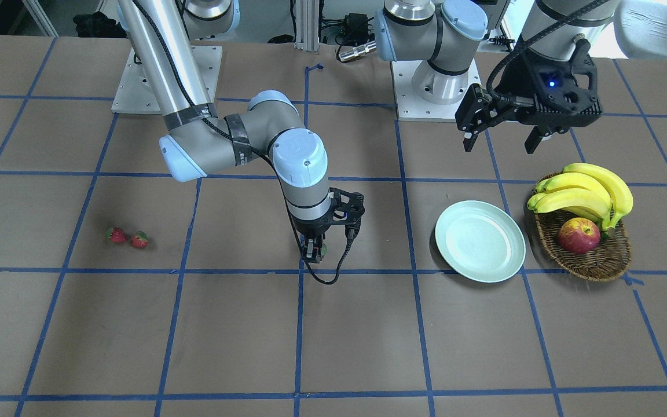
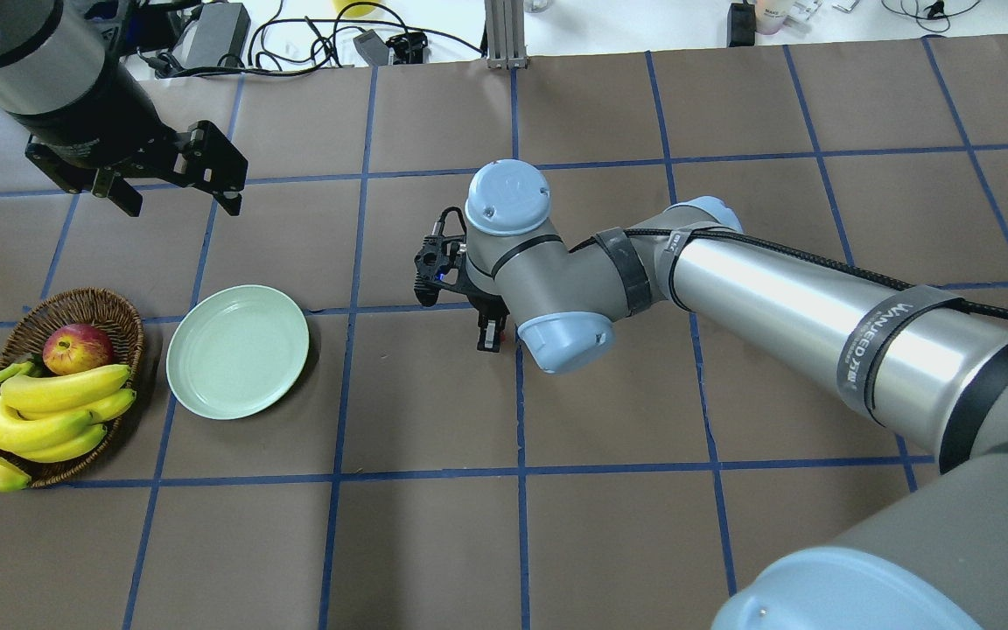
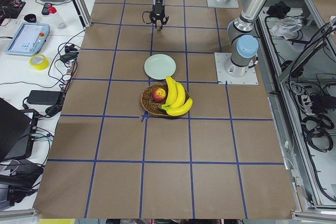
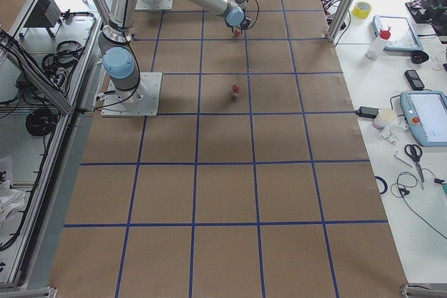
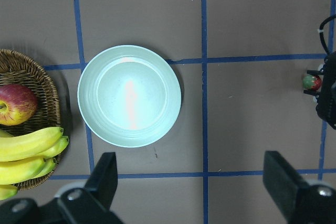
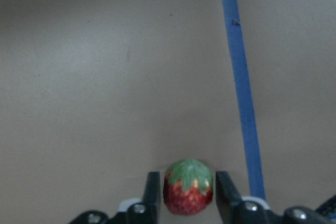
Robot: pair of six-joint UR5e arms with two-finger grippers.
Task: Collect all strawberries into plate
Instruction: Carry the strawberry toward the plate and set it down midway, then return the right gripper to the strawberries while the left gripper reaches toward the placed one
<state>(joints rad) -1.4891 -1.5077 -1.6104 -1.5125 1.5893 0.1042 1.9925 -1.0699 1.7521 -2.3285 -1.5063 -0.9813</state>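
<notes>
My right gripper [image 6: 188,195] is opening around a red strawberry [image 6: 188,186] with a green cap, low over the brown table near the middle; it also shows in the front view [image 1: 314,250] and the overhead view [image 2: 491,335]. That strawberry shows in the left wrist view [image 5: 311,82] too. Two more strawberries [image 1: 116,234] [image 1: 139,239] lie side by side on the table, far on the robot's right. The mint-green plate [image 1: 480,240] [image 2: 237,350] [image 5: 129,95] is bare. My left gripper [image 1: 501,139] [image 2: 180,197] is open and empty, held high behind the plate.
A brown wicker basket [image 1: 594,260] [image 2: 123,319] beside the plate holds a bunch of bananas [image 1: 585,194] and a red-yellow apple [image 1: 578,235]. Blue tape lines [image 1: 299,324] form a grid on the table. The arm bases stand at the robot's side.
</notes>
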